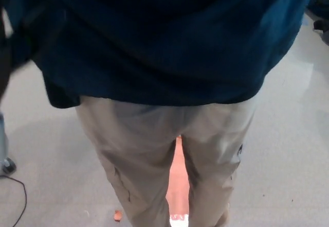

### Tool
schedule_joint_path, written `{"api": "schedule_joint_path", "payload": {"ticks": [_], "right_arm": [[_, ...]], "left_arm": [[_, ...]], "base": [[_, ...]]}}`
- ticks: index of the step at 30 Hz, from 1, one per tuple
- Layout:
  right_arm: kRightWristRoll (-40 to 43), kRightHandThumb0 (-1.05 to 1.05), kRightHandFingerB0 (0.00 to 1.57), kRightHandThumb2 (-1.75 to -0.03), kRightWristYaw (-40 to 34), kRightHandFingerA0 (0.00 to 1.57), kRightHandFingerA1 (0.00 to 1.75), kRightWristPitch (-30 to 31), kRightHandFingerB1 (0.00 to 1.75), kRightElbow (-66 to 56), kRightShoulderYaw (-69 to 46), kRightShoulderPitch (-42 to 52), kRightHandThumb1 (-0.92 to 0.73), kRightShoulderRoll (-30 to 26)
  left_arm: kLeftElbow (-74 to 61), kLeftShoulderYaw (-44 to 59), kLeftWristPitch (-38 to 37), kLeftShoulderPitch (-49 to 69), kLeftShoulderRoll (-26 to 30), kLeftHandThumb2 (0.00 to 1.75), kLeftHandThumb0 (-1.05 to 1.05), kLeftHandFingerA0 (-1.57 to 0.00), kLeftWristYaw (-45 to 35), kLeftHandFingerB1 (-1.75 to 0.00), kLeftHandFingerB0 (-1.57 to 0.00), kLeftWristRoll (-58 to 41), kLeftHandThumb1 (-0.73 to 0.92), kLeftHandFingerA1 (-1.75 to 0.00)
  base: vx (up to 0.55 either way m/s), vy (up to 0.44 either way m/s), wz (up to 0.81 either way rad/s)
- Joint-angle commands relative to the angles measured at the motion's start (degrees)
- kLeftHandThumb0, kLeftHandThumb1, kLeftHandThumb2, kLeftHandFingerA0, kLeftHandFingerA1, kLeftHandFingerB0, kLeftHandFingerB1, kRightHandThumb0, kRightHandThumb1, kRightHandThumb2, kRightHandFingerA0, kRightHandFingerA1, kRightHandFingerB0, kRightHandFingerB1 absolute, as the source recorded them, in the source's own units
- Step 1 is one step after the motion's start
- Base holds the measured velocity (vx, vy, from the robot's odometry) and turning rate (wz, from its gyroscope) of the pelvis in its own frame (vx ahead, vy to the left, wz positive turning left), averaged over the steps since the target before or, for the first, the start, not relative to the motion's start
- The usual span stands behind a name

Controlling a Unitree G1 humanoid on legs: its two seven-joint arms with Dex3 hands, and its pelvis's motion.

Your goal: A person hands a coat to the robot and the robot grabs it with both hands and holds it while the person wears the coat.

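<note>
Coat [164,36] draped over back of person [164,144] close ahead, filling the upper view above tan trousers; left hand only partly in view, blurred, fingers impossible to judge. Wearing step apparently underway; next: keep holding steady until sleeves settle

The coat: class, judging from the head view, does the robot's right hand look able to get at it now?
Cannot say for sure. The dark blue coat fills the top of the view, close in front, above the person's beige trousers, with nothing in between, but the robot's right hand does not show.
</note>
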Motion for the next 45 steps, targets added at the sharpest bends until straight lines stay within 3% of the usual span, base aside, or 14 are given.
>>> {"api": "schedule_joint_path", "payload": {"ticks": [1, 9, 11, 14, 15, 18, 19, 22, 33, 36, 37, 41, 43, 45], "right_arm": [[-9.53, -0.74, 0.00, -0.96, -5.27, 0.00, 0.13, -5.57, 0.00, -9.57, 6.28, 44.51, -0.79, 9.38], [-11.52, -0.58, 0.07, -0.71, -3.65, 0.07, 0.41, -1.00, 0.26, 3.37, 13.47, 50.14, -0.92, 9.55], [-13.03, -0.33, 0.01, -1.13, -3.42, 0.05, 0.53, 0.48, 0.49, 5.25, 14.41, 51.58, -0.65, 9.57], [-12.39, -0.60, 0.12, -0.68, -1.18, 0.08, 0.39, 2.17, 0.30, 8.39, 16.04, 53.50, -0.92, 9.42], [-12.79, -0.64, 0.08, -0.99, -1.20, 0.00, 0.45, 2.40, 0.42, 9.64, 16.38, 53.61, -0.70, 9.26], [-13.70, -0.66, 0.12, -0.72, -0.73, 0.09, 0.37, 3.60, 0.29, 12.77, 17.03, 53.87, -0.92, 8.69], [-14.16, -0.66, 0.11, -0.71, 0.95, 0.10, 0.35, 5.60, 0.27, 13.83, 17.20, 53.72, -0.92, 8.42], [-14.69, -0.63, 0.06, -1.01, 3.69, 0.01, 0.43, 9.08, 0.39, 16.74, 17.53, 51.99, -0.73, 8.11], [-17.19, -0.65, 0.00, -1.00, 12.32, 0.02, 0.41, 19.26, 0.32, 27.80, 20.00, 42.85, -0.70, 7.61], [-17.75, -0.64, 0.00, -1.01, 18.55, 0.01, 0.39, 22.98, 0.29, 29.11, 21.19, 38.16, -0.71, 7.01], [-17.80, -0.64, 0.00, -1.03, 20.94, 0.01, 0.34, 24.56, 0.28, 28.82, 21.39, 37.23, -0.72, 6.82], [-17.10, -0.57, 0.00, -0.97, 31.98, 0.04, 0.43, 28.49, 0.39, 28.96, 22.43, 32.53, -0.62, 4.25], [-15.95, -0.65, 0.01, -0.95, 36.34, 0.02, 0.40, 29.44, 0.38, 29.03, 22.81, 30.52, -0.63, 3.29], [-15.14, -0.32, 0.00, -1.13, 39.50, 0.00, 0.48, 29.99, 0.46, 29.50, 23.48, 28.81, -0.62, 2.50]], "left_arm": [[-0.15, -2.87, -10.74, 33.61, -4.62, 1.09, -0.76, 0.00, 17.08, -0.25, -0.10, 6.86, 0.82, -0.20], [13.50, -11.98, -7.71, 35.63, -3.93, 0.74, -0.67, -0.01, 20.50, -0.24, -0.12, 12.69, 0.92, -0.29], [17.79, -14.31, -8.24, 35.31, -3.71, 1.10, -0.35, -0.04, 21.89, -0.48, 0.00, 13.23, 0.54, -0.54], [26.53, -18.06, -8.41, 33.76, -4.21, 0.68, -0.67, -0.10, 25.33, -0.27, -0.18, 13.66, 0.92, -0.37], [29.01, -18.96, -8.06, 33.23, -4.27, 1.13, -0.33, -0.03, 26.53, -0.48, 0.00, 14.05, 0.59, -0.53], [35.45, -21.21, -6.60, 31.65, -4.80, 0.71, -0.68, -0.14, 28.56, -0.28, -0.18, 14.62, 0.92, -0.40], [39.34, -22.19, -6.12, 30.24, -5.27, 1.13, -0.33, -0.03, 28.20, -0.47, 0.00, 14.09, 0.58, -0.52], [47.34, -23.77, -5.58, 26.63, -6.07, 0.67, -0.65, -0.14, 28.12, -0.29, -0.22, 13.24, 0.91, -0.38], [70.13, -28.25, -1.68, 12.68, -11.15, 0.67, -0.68, -0.32, 19.37, -0.32, -0.36, 9.20, 0.88, -0.38], [73.95, -27.87, -0.96, 8.42, -12.33, 1.07, -0.73, -0.34, 15.56, -0.48, -0.29, 7.08, 0.74, -0.53], [74.61, -27.86, -0.62, 7.42, -12.45, 0.66, -0.68, -0.39, 14.63, -0.35, -0.37, 6.83, 0.87, -0.40], [78.17, -27.80, 0.34, 2.94, -13.00, 0.65, -0.67, -0.45, 11.21, -0.39, -0.44, 6.07, 0.84, -0.42], [79.45, -27.76, 0.62, 1.02, -13.15, 1.09, -0.70, -0.37, 10.14, -0.53, -0.39, 5.93, 0.74, -0.55], [79.80, -28.05, 1.06, -0.34, -12.92, 0.67, -0.68, -0.43, 7.54, -0.40, -0.48, 6.03, 0.89, -0.40]], "base": [[0.00, 0.000, 0.00], [0.00, 0.000, 0.00], [0.00, 0.000, 0.00], [0.00, 0.000, 0.00], [0.00, 0.000, 0.00], [0.00, 0.000, 0.00], [0.00, 0.000, 0.00], [0.00, 0.000, 0.00], [0.00, 0.000, 0.00], [0.00, 0.000, 0.00], [0.00, 0.000, 0.00], [0.00, 0.000, 0.00], [0.00, 0.000, 0.00], [0.00, 0.000, 0.00]]}}
